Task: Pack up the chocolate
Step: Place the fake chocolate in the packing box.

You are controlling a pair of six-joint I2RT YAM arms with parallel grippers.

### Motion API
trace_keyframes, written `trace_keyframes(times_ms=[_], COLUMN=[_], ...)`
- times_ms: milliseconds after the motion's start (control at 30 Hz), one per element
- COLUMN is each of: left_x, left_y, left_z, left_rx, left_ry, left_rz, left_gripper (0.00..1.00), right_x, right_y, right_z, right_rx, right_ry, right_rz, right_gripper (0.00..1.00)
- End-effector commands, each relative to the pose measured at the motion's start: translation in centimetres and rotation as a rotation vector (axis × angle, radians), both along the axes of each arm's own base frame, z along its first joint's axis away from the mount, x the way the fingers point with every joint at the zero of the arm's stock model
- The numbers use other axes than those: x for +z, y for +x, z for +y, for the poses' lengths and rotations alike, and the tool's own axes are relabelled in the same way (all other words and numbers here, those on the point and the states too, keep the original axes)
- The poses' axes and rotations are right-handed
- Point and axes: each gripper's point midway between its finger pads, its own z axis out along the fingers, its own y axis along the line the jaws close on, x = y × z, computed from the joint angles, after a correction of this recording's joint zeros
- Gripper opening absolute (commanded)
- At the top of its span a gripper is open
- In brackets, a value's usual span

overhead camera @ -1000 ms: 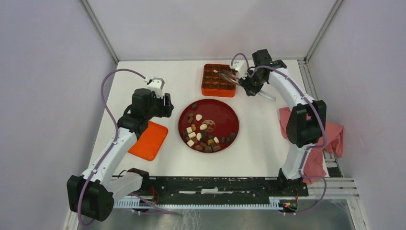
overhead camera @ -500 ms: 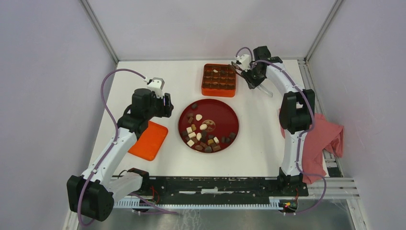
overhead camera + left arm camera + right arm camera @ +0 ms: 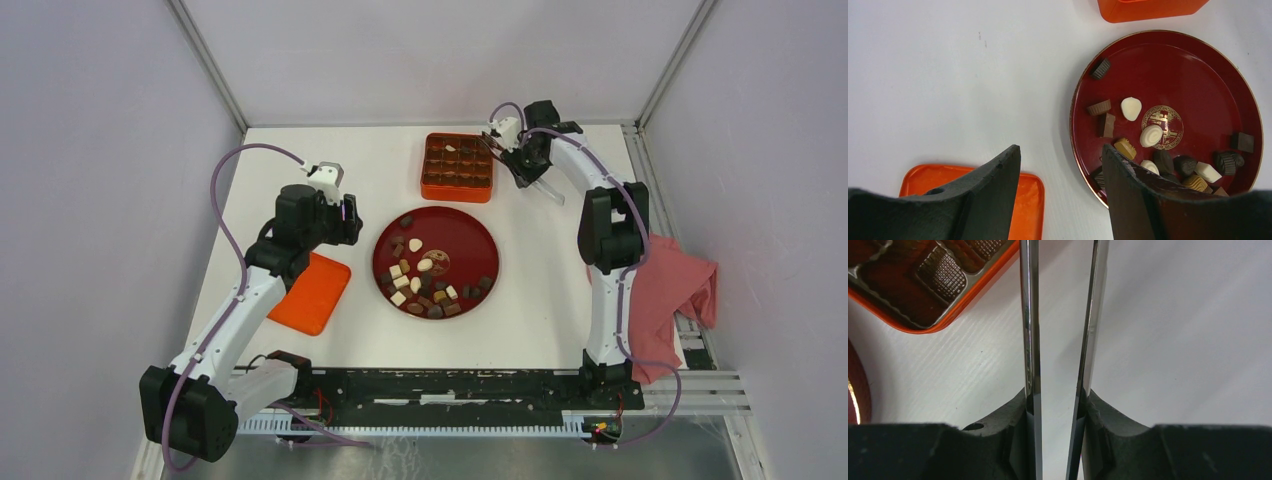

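Several pieces of chocolate point(image 3: 425, 275), dark, light brown and cream-white, lie loose on the round red plate point(image 3: 470, 232); the left wrist view shows them too point(image 3: 1131, 108). The orange gridded box point(image 3: 457, 165) behind the plate holds more pieces, including a white one point(image 3: 450, 149) and a dark ridged one point(image 3: 943, 270). My left gripper point(image 3: 1060, 150) hovers open and empty over bare table between the plate point(image 3: 1198, 65) and an orange lid. My right gripper point(image 3: 527, 168) is to the right of the box, shut on metal tongs point(image 3: 1030, 330). The tong arms stand apart and their tips run out of the wrist view.
A flat orange lid point(image 3: 310, 292) lies left of the plate, partly under my left arm. A pink cloth point(image 3: 690, 290) is bunched at the table's right edge. Grey walls close in the back and both sides.
My right arm has lowered the tongs at the box's back right corner. The left arm has not moved.
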Motion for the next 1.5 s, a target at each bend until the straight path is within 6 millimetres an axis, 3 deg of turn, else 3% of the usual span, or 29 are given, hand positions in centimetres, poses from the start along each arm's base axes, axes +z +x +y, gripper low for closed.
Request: trace_keyframes(times_ms=[0, 833, 1033, 1267, 1467], left_x=[0.9, 0.9, 1.0, 1.0, 1.0], left_y=[0.2, 0.2, 0.2, 0.2, 0.2], left_z=[0.1, 0.1, 0.1, 0.1, 0.0], left_rx=[-0.035, -0.033, -0.034, -0.034, -0.035], left_ry=[0.025, 0.026, 0.025, 0.025, 0.02], left_rz=[-0.047, -0.048, -0.049, -0.051, -0.052], left_gripper=[0.67, 0.67, 0.67, 0.67, 0.66], right_x=[2.1, 1.4, 1.9, 5.0, 8.6], right_y=[2.2, 2.5, 2.5, 2.4, 0.4], right_z=[-0.1, -0.2, -0.1, 0.4, 1.0], right_rx=[-0.035, -0.034, -0.029, -0.018, 0.015], right_ry=[-0.001, -0.011, -0.005, 0.03, 0.091], right_rz=[-0.087, -0.078, -0.085, -0.145, -0.194], right_gripper=[0.1, 0.42, 0.44, 0.36, 0.34])
